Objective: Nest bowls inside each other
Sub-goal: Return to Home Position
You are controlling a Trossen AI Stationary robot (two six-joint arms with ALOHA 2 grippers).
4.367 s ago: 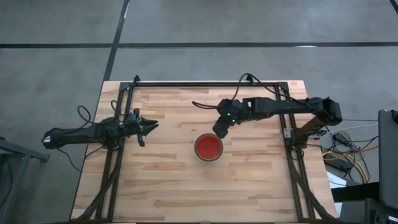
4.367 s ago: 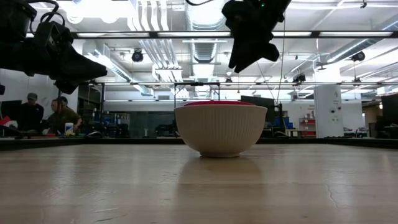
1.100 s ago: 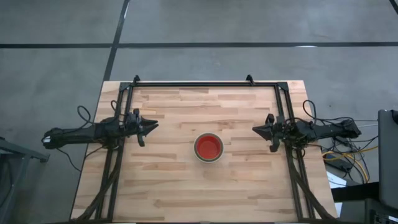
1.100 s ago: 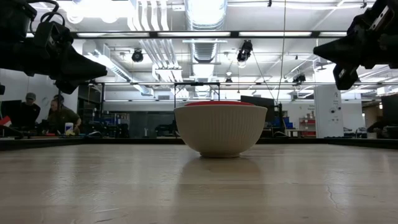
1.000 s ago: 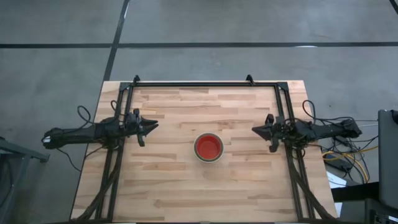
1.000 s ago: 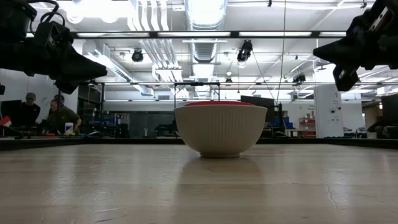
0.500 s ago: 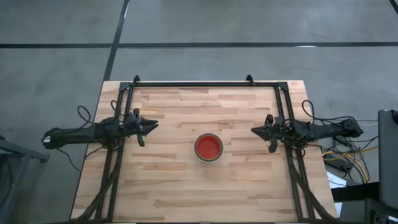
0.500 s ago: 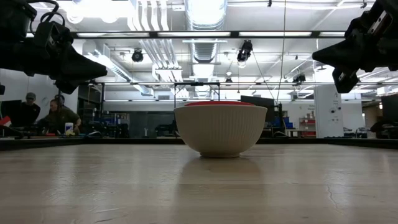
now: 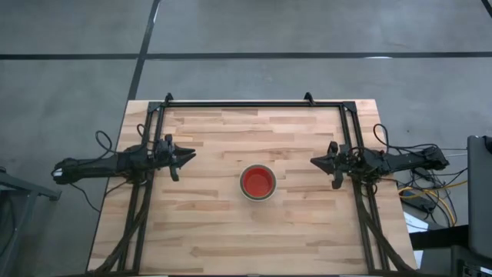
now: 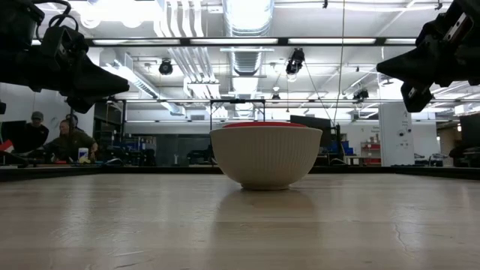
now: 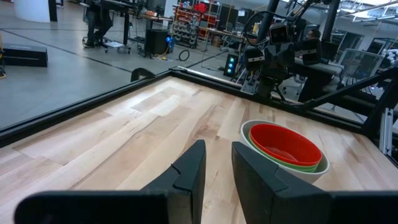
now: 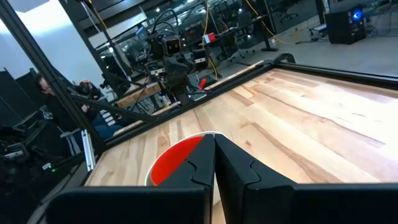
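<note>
The bowls point(image 9: 258, 182) sat as one nested stack near the middle of the wooden surface point(image 9: 207, 231), and we found no loose bowl anywhere around it. The red bowl point(image 11: 285, 144) lay innermost, open side up and empty. A green bowl point(image 11: 298, 166) showed only as a rim around it, and the pale grey-white bowl point(image 10: 265, 156) carried them all, its ribbed wall standing upright on the wood. We could count one green bowl between.

The left tool point(image 9: 184, 155) hung well to the left of the stack and above the surface, its fingers a narrow gap apart and holding nothing. The right tool point(image 9: 317, 162) hung well to the right of the stack, its fingers pressed together on nothing. Both pointed toward the stack.

We judged that the arms were kept clear of the stack because nothing was left to carry. The nesting looked complete, with only the settling at rest to finish.
</note>
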